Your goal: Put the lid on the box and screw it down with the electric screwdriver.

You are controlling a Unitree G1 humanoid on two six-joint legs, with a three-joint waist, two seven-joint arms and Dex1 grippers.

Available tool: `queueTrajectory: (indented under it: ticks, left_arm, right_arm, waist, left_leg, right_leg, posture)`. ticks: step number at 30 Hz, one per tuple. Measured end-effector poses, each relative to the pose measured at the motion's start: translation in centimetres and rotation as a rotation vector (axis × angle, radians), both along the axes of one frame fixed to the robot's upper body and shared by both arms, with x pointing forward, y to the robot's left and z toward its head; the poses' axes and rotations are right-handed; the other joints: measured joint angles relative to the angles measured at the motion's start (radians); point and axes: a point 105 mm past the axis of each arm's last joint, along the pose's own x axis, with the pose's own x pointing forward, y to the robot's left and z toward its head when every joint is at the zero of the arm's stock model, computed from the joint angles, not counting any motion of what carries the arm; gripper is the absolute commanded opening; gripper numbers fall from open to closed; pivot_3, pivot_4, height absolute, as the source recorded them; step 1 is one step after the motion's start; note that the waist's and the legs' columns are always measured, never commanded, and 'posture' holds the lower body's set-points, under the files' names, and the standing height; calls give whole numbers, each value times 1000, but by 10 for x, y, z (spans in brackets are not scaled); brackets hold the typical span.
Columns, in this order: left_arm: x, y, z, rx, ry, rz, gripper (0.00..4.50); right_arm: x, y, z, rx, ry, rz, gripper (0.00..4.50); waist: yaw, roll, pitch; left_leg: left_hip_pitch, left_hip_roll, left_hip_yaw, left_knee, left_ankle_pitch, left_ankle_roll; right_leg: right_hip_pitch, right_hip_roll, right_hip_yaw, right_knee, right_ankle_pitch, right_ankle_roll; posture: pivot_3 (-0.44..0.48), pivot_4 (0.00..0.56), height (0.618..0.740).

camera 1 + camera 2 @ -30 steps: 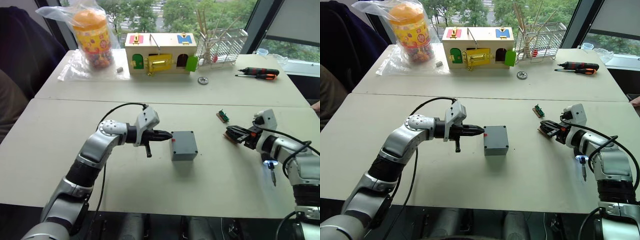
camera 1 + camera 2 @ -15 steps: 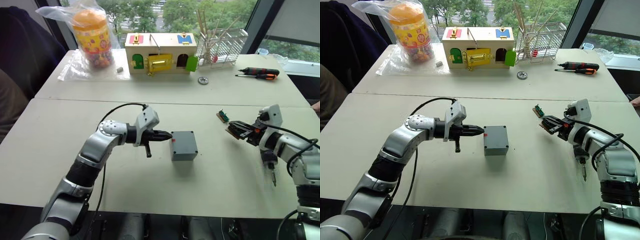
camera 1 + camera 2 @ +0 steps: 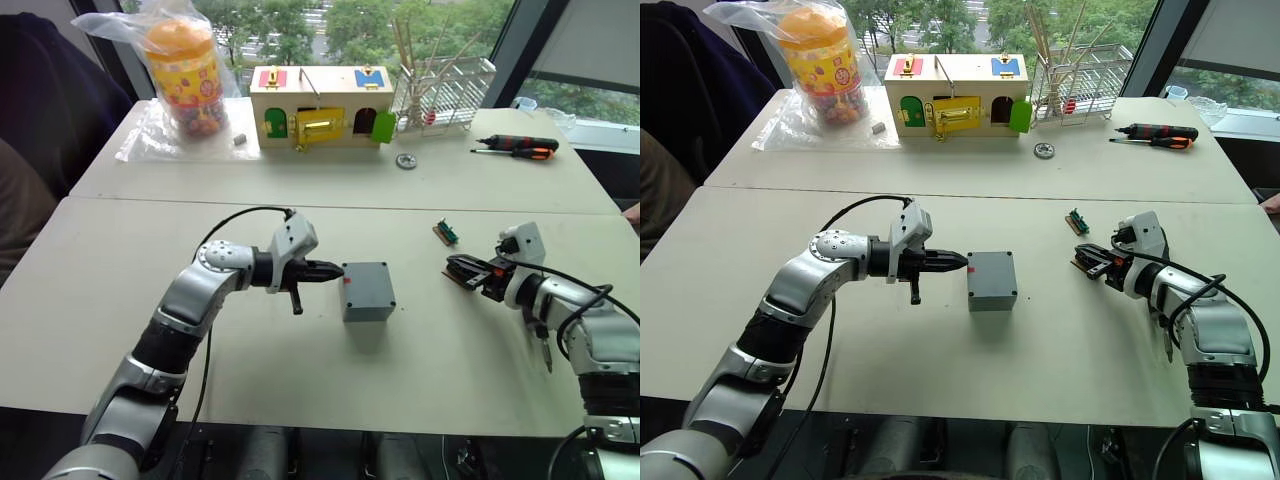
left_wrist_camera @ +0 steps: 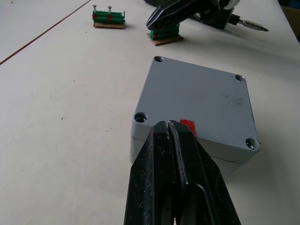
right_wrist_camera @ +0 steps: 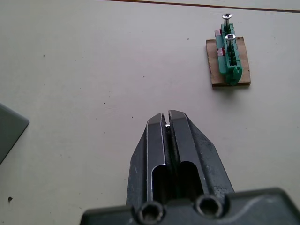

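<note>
The box (image 3: 367, 291) sits mid-counter (image 3: 250, 370), lid (image 4: 199, 105) already on top. The left gripper (image 3: 336, 270), jaws closed and empty, touches the box's left side by its red mark (image 4: 188, 125). The right gripper (image 3: 452, 265), jaws closed, is well right of the box.

The box (image 4: 197, 110) looks like matt grey plastic, its top smooth apart from faint scuffs. The table (image 3: 200, 380) has a matt, pale, smooth surface with small dark specks. The left gripper (image 4: 174, 129) has black fingers (image 4: 157, 154) with a worn, slightly glossy finish. Two green plastic blocks (image 5: 229, 58) sit on brown card-like bases, with shiny metal screws (image 5: 227, 17) standing in them.
</note>
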Motion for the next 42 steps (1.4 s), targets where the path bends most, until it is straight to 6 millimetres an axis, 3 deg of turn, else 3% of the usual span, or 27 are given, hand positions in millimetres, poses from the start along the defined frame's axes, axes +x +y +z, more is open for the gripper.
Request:
queueTrajectory:
  ticks: [1, 3, 5, 7, 26, 29, 32, 42]
  left_arm:
    - [0, 0, 0, 0, 0, 0, 0]
    - [0, 0, 0, 0, 0, 0, 0]
    - [0, 0, 0, 0, 0, 0, 0]
    - [0, 0, 0, 0, 0, 0, 0]
    - [-1, -3, 1, -10, -1, -7, 0]
    - [-1, -3, 1, -12, -1, -8, 0]
    - [-1, -3, 1, -12, -1, -8, 0]
    - [-1, -2, -2, -8, 4, -3, 0]
  right_arm:
    - [0, 0, 0, 0, 0, 1, 30]
    - [0, 0, 0, -1, 0, 2, 592]
    - [-1, 0, -1, -1, 4, 4, 1374]
    - [-2, 0, -3, -3, 11, 4, 2438]
    - [-8, 0, 7, -1, -5, 7, 2438]
    - [-8, 1, 6, -7, -1, 8, 1593]
    - [-8, 1, 6, -7, -2, 8, 58]
    - [-7, 1, 7, -8, -6, 8, 58]
  waist:
    - [0, 0, 0]
    - [0, 0, 0]
    - [0, 0, 0]
    - [0, 0, 0]
    - [0, 0, 0]
    - [0, 0, 0]
    - [0, 0, 0]
    - [0, 0, 0]
  left_leg:
    - [0, 0, 0, 0, 0, 0]
    - [0, 0, 0, 0, 0, 0]
    - [0, 0, 0, 0, 0, 0]
    - [0, 0, 0, 0, 0, 0]
    - [0, 0, 0, 0, 0, 0]
    - [0, 0, 0, 0, 0, 0]
    - [0, 0, 0, 0, 0, 0]
    - [0, 0, 0, 0, 0, 0]
  right_leg:
    - [0, 0, 0, 0, 0, 0]
    - [0, 0, 0, 0, 0, 0]
    - [0, 0, 0, 0, 0, 0]
    - [0, 0, 0, 0, 0, 0]
    - [0, 0, 0, 0, 0, 0]
    - [0, 0, 0, 0, 0, 0]
    - [0, 0, 0, 0, 0, 0]
    - [0, 0, 0, 0, 0, 0]
  posture:
    - [0, 150, 705]
    - [0, 150, 705]
    - [0, 150, 705]
    - [0, 150, 705]
    - [0, 150, 705]
    - [0, 150, 705]
    - [0, 150, 705]
    - [0, 150, 705]
